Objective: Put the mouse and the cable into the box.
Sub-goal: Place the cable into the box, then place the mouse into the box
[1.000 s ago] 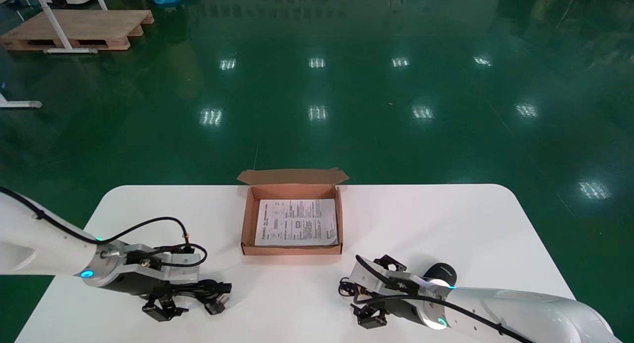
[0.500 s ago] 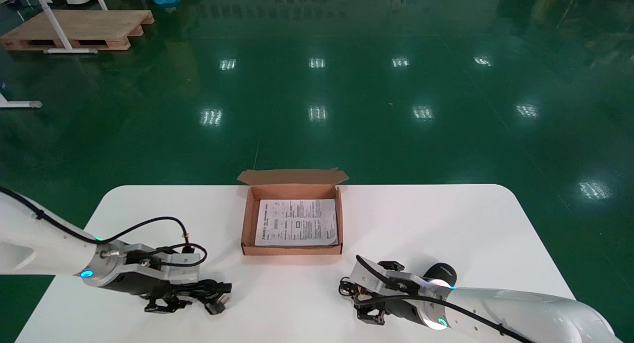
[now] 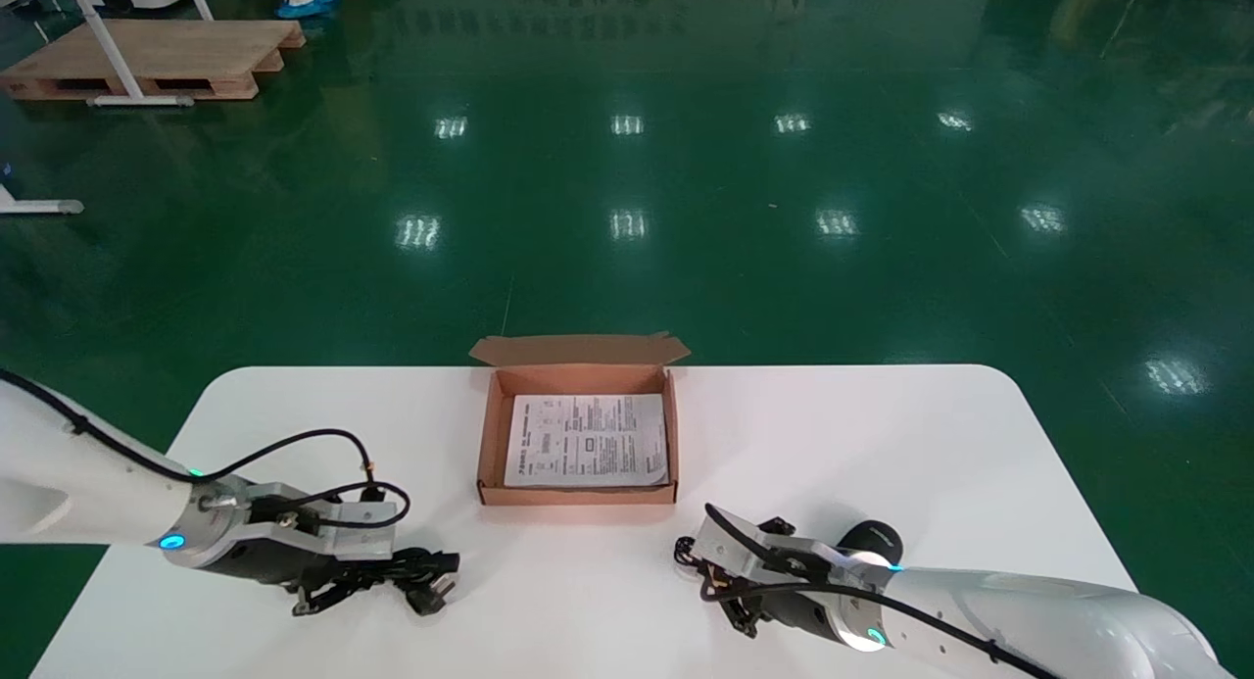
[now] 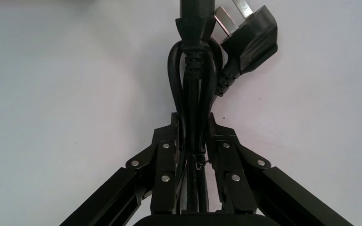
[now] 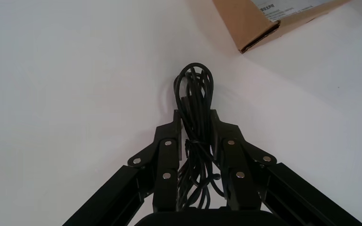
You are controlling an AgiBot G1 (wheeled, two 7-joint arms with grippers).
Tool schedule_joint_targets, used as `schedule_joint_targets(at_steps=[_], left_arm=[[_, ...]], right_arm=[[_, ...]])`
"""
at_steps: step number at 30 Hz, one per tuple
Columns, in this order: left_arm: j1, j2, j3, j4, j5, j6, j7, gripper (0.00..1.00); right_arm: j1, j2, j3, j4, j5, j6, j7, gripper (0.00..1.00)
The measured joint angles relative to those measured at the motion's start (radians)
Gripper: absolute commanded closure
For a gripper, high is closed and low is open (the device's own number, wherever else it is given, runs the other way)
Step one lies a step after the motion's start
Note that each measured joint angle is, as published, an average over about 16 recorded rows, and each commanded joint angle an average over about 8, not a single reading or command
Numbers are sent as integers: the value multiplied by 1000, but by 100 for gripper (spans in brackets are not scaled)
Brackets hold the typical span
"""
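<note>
The left tool (image 3: 338, 586) is lowered onto the near left part of the white bench (image 3: 931, 434). Its fingers (image 4: 167, 155) are pressed in on a bundled black power cable (image 4: 193, 84), which is pinched between them. The cable's plug (image 4: 250, 28) is seen just beyond the fingertips, lying on the bench surface. The right tool (image 3: 733, 603) is placed low over the near right part of the bench. A bundle of thin black cord (image 5: 195, 94) is clamped between its fingers (image 5: 231, 155), with the looped end protruding past the tips and resting on the bench. The black mouse (image 3: 872, 539) is found on the bench just behind the right arm and is partly hidden by it. The open cardboard box (image 3: 578, 495) is set at the middle of the bench, toward the far edge, between the two tools and apart from both. A printed sheet (image 3: 586, 440) is laid flat inside it. The power cable and the mouse are both located outside the box.
</note>
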Motion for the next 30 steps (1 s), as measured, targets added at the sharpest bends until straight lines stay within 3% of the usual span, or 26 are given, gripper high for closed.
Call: schedule_joint_targets(at_steps=[15,23,30], left_arm=[[-56,-18,-5,-37,-5,10,25,100],[-142,-15,-46,-97,-64,16,69,100],[-147,59,-115,-97,-168,-35,101,100]], right_arm=[[53,-2,25,-27,3,27,17,100],[225,-23,82,-157,-23,148,21,100],[404,-49,124,-316,-44,277,-13,100]])
